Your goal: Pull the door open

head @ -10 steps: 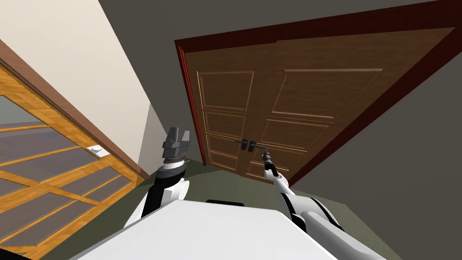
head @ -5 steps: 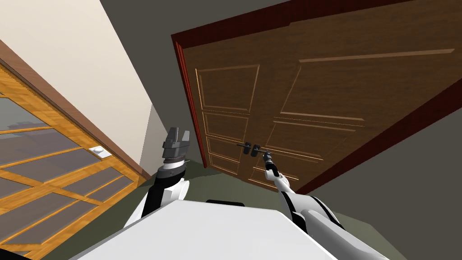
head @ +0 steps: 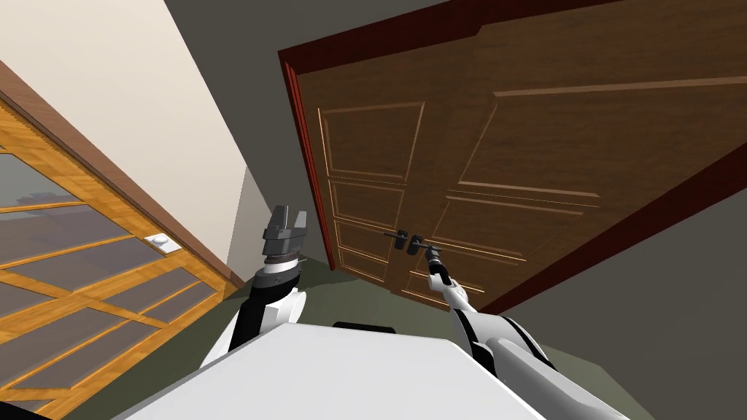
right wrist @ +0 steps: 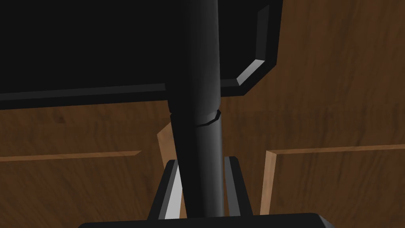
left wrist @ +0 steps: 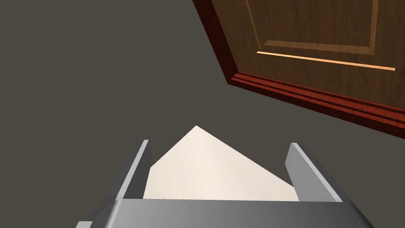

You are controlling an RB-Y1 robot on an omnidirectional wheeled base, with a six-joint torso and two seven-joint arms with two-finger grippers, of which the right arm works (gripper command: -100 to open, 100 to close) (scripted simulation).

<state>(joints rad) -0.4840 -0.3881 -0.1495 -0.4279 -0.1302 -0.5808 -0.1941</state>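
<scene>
A brown panelled double door (head: 554,146) stands in a dark red frame (head: 303,146) straight ahead. Two black handles (head: 408,240) sit where the leaves meet. My right gripper (head: 432,253) reaches out to the right leaf's handle. In the right wrist view its two fingers (right wrist: 172,194) press the sides of the black handle bar (right wrist: 197,99), just below the black backplate (right wrist: 79,47), so the right gripper (right wrist: 201,186) is shut on it. My left gripper (head: 284,219) is raised left of the door, open, with nothing in it, and shows the same way up close (left wrist: 221,170).
A wood-framed glass door (head: 73,255) runs along the left, with a white switch (head: 160,242) on its frame. Grey walls (head: 241,58) flank the brown door. Dull green floor (head: 350,292) lies between me and the door.
My right gripper's fingers have closed on the handle bar. The right door leaf now looks larger and nearer, and the handle has shifted slightly right. The left arm has not moved.
</scene>
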